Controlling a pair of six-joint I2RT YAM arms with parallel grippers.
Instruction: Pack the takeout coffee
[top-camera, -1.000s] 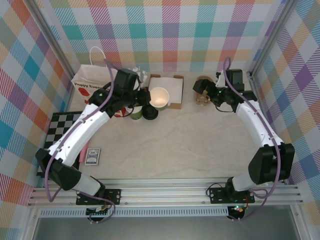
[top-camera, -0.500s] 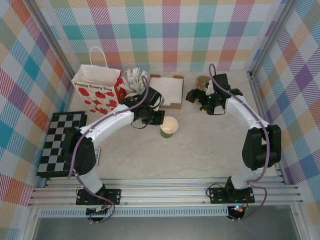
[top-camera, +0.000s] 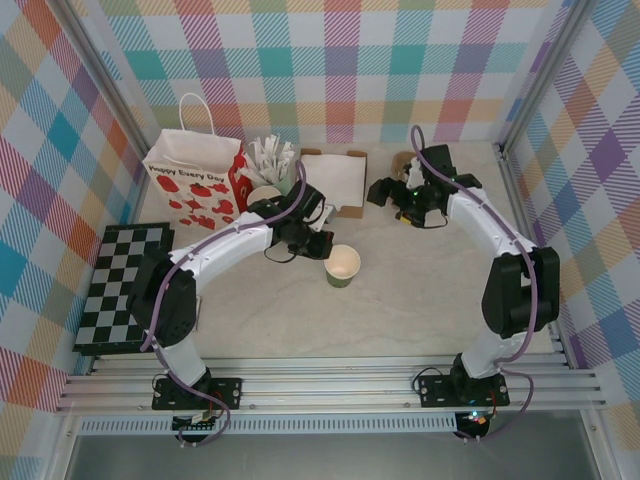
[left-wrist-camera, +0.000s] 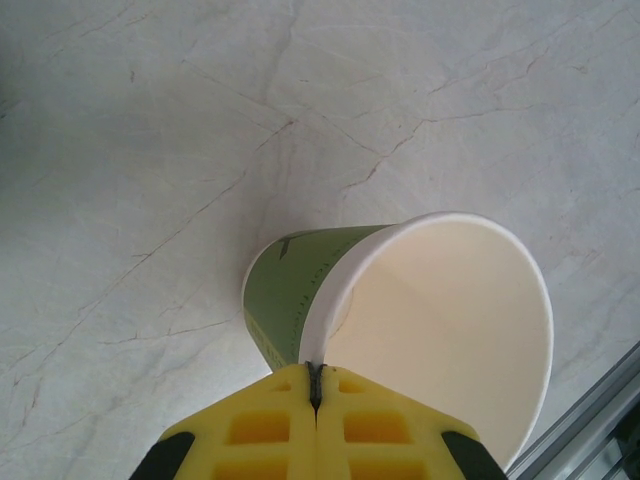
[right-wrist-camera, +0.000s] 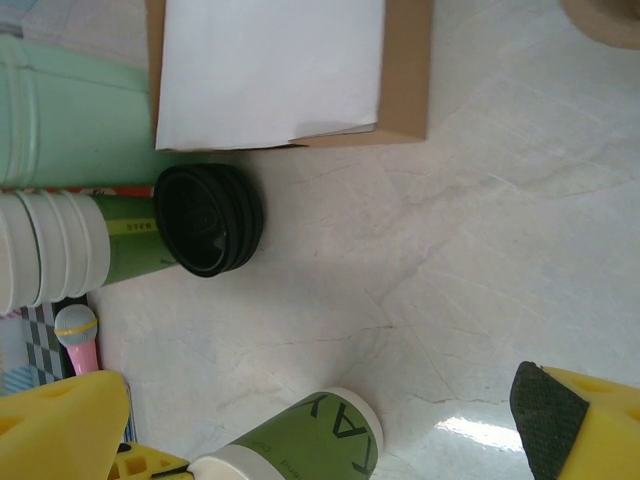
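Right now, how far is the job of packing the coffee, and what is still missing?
Done: one green cup stands alone on the table, empty, without a lid. In hand: the left gripper is shut on its rim. Left: fit a lid from the black lids beside the box, then put the cup in the paper bag.

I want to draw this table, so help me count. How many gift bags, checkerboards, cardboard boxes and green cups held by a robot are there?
gift bag: 1
checkerboard: 1
cardboard box: 1
held green cup: 1
Total: 4
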